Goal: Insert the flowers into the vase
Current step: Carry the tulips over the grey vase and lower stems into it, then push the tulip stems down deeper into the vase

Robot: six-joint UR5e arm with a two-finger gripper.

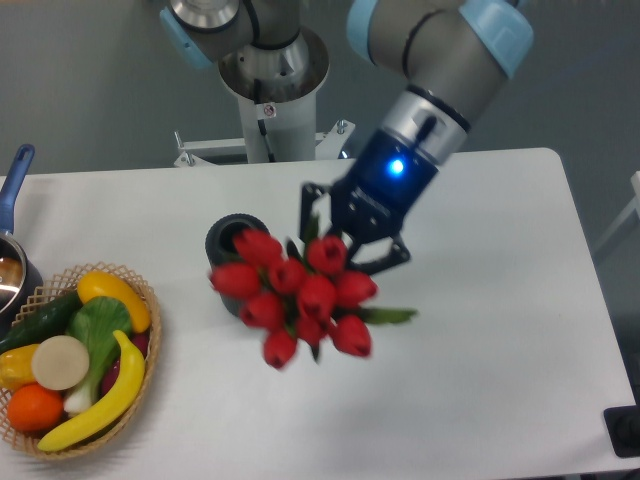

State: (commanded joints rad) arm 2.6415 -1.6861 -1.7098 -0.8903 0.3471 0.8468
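The flowers point(300, 292), a bunch of red tulip buds with green leaves, hang in the air with the buds pointing toward the camera. My gripper point(345, 238) is shut on the flowers' stems, which are hidden behind the buds. The vase point(233, 245), a dark grey cylinder with a round mouth, stands upright on the white table point(480, 330) just left of the bunch. The leftmost buds overlap its right side in this view.
A wicker basket point(75, 360) with fruit and vegetables sits at the front left. A blue-handled metal pot point(12, 250) stands at the left edge. The arm's base column point(272, 100) rises behind the table.
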